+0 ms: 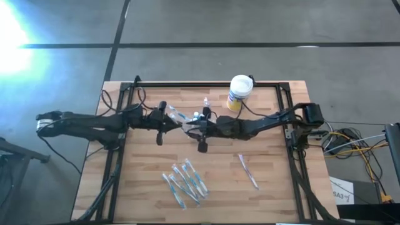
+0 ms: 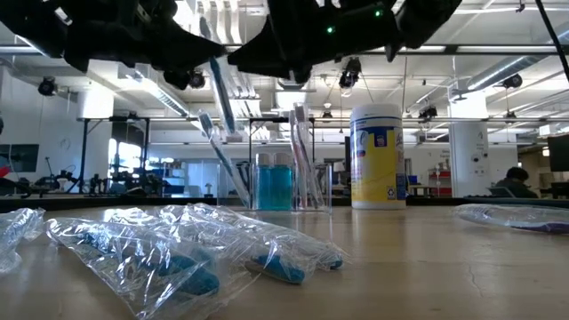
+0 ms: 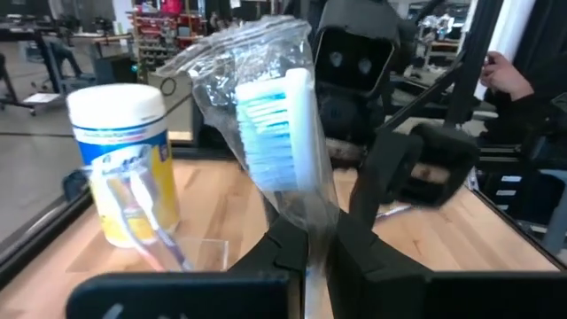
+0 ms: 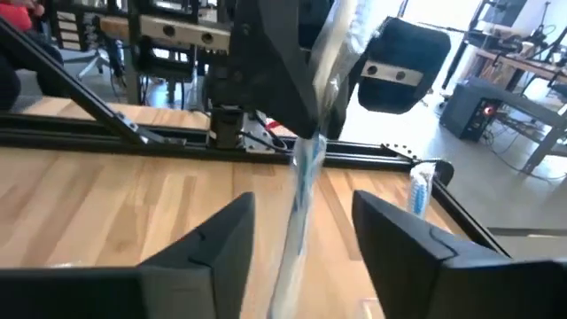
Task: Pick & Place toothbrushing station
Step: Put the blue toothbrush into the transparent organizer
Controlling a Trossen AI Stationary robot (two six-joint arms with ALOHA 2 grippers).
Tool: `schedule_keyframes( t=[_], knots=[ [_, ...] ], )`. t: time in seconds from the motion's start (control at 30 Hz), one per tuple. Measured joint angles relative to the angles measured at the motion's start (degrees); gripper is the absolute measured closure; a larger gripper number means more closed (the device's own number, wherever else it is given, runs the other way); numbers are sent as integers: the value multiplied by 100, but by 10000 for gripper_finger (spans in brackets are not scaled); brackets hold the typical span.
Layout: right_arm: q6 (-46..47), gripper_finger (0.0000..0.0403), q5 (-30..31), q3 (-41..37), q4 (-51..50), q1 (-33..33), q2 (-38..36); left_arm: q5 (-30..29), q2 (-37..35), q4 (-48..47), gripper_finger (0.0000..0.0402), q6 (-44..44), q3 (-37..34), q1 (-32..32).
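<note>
The toothbrushing station, a clear holder with upright toothbrushes in it, stands on the table beside a white canister; it also shows in the left wrist view and the high view. Over the table's middle, my left gripper is shut on a white toothbrush with blue bristles in a clear wrapper. Facing it, my right gripper is open. Its fingers stand on either side of the same wrapped toothbrush without touching it. My left gripper pinches the wrapped toothbrush's handle, just below the head, between its two fingers. The fingers come level from the table's left and lie across the brush. The brush is lifted clear of the table, near upright, with its bristle head above the fingers.
Several wrapped toothbrushes lie near the table's front edge, and a single one lies to their right. The white canister stands at the back. A black frame runs along the table's edges.
</note>
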Motion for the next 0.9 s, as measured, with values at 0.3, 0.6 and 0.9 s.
schedule_keyframes(
  t=[0.3,0.6,0.9],
  knots=[
    [-104,209,-319,-775,-226,200,-1016,-464,-1347,-1636,382,137,0,-2],
    [25,256,-1212,-2374,1591,387,-2045,-345,-2433,-2798,382,137,0,-1],
    [436,328,-1035,-3738,3170,506,-2448,-300,-2933,-3285,382,57,-4,-2]
  ],
)
